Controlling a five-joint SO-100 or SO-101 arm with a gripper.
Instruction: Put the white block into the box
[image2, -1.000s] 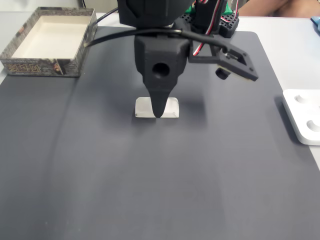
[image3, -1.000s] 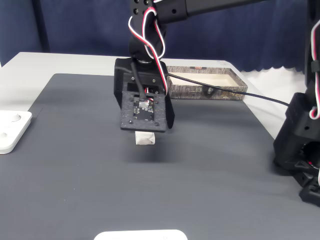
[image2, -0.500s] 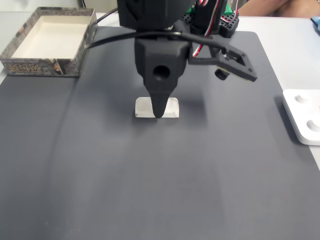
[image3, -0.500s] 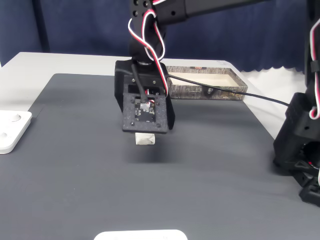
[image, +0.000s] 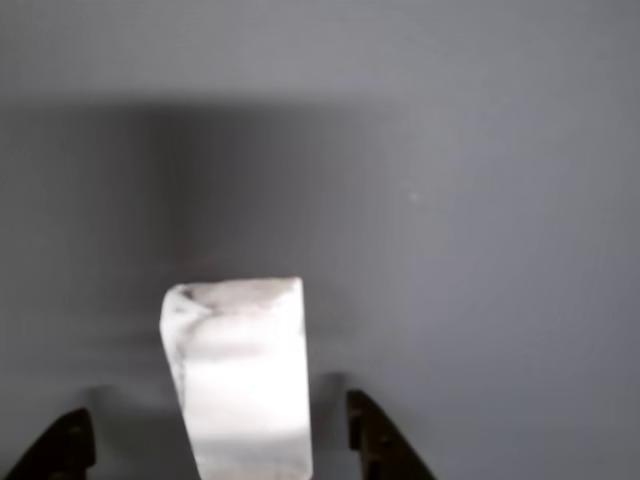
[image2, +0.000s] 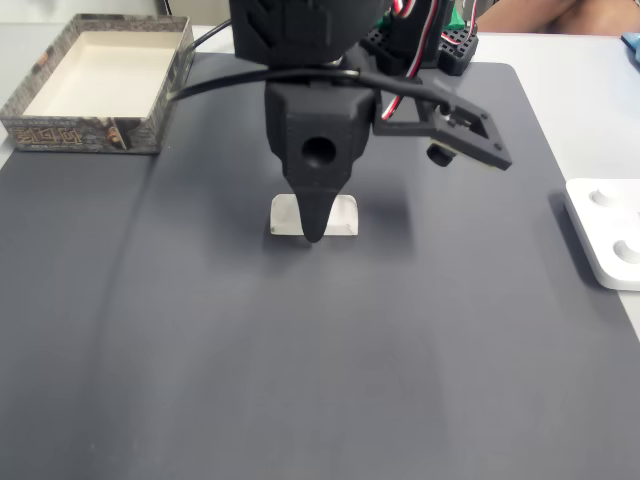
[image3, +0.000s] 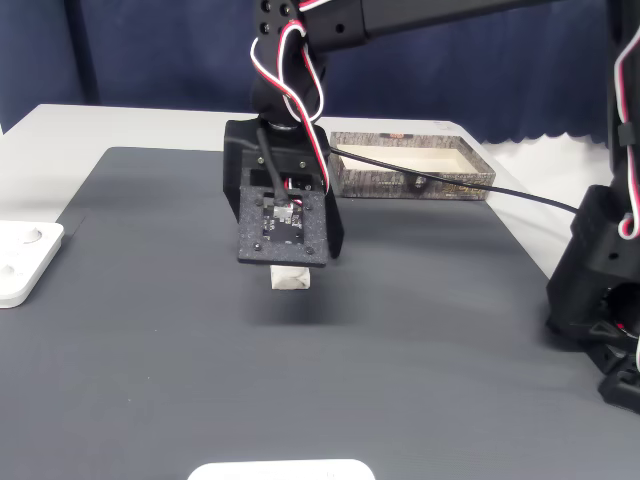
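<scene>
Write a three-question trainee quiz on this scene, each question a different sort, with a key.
1. True or false: the white block already lies inside the box.
2. Multiple choice: in the other view, the gripper fingertips sit (a) both to one side of the block, (b) one on each side, (c) above the box.
3. Fill in: the block rests on the dark grey ___.

Key: 1 false; 2 b; 3 mat.
</scene>
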